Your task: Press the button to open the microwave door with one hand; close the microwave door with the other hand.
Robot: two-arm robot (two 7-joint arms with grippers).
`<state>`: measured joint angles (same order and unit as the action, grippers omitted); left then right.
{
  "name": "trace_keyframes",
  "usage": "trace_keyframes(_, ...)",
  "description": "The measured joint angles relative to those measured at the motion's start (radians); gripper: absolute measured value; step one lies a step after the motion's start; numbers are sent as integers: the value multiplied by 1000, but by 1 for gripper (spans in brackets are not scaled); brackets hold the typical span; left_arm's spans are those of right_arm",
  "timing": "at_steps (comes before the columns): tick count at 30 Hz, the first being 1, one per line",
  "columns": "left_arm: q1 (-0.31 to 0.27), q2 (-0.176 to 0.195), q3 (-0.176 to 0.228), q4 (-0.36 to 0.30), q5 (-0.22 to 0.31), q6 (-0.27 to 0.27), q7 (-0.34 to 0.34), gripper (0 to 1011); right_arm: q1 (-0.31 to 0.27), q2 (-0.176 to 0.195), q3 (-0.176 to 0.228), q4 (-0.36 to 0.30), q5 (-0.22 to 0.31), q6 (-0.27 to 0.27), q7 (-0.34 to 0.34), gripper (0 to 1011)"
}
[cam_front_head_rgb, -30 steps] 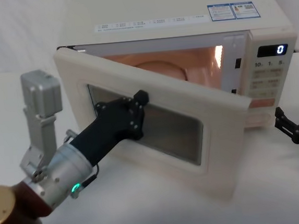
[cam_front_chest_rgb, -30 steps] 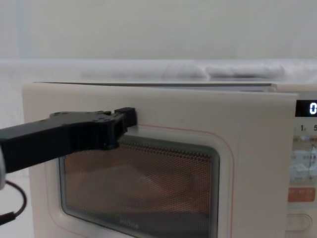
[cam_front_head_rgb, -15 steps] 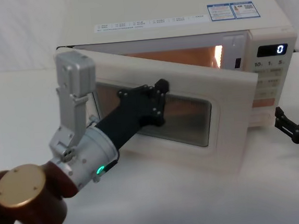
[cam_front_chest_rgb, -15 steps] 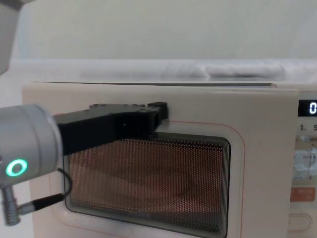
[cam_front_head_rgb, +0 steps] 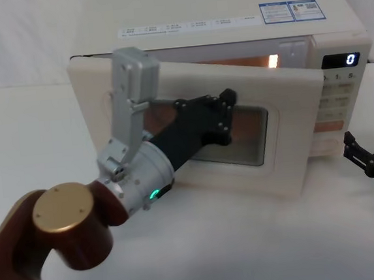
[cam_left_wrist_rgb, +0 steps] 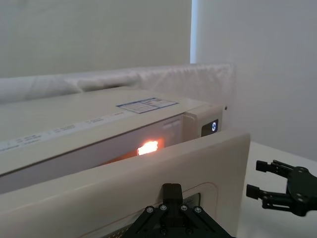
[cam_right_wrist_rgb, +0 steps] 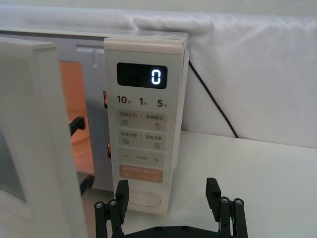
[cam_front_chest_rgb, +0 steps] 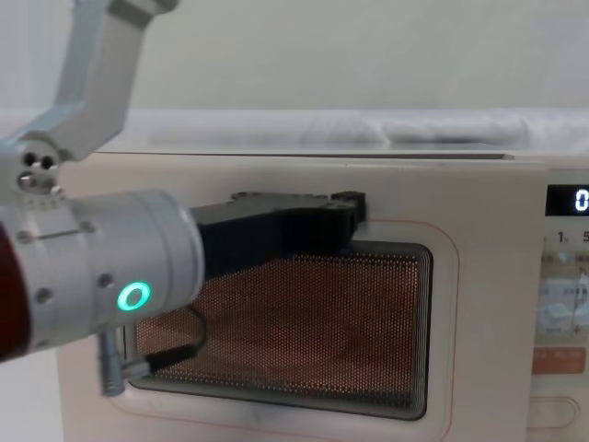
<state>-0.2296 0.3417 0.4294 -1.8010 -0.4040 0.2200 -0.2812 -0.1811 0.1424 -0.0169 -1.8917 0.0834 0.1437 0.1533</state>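
Observation:
The cream microwave (cam_front_head_rgb: 227, 5) stands at the back of the white table, its inside lamp lit. The microwave door (cam_front_head_rgb: 291, 131) hangs ajar at a narrow angle, hinged on the left, its free right edge still off the body. My left gripper (cam_front_head_rgb: 226, 100) is shut and its tip presses on the door's front, just above the dark window (cam_front_chest_rgb: 294, 322). Beyond the door's top edge, the left gripper (cam_left_wrist_rgb: 172, 191) faces the lit cavity. My right gripper (cam_right_wrist_rgb: 167, 188) stands open low on the table, a short way in front of the pill-shaped button (cam_right_wrist_rgb: 141, 199).
The control panel shows a display (cam_right_wrist_rgb: 142, 76) reading 0 and an orange key (cam_right_wrist_rgb: 141, 174) just above the button. A black cable (cam_right_wrist_rgb: 213, 106) runs down behind the oven on the right. White cloth backs the table.
My left arm has pushed forward and to the right, swinging the door from partly open to nearly closed. The right gripper has stayed in place.

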Motion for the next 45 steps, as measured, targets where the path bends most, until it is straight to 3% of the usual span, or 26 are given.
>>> trace_keyframes(9, -39, -55, 18, 55, 49, -1, 34, 0, 0, 0, 0, 0, 0, 0, 0, 1002)
trace_keyframes(18, -52, -109, 0, 94, 105, -4, 89, 0, 0, 0, 0, 0, 0, 0, 0, 1002)
trace_keyframes(45, -47, -181, -44, 118, 181, -7, 95, 0, 0, 0, 0, 0, 0, 0, 0, 1002)
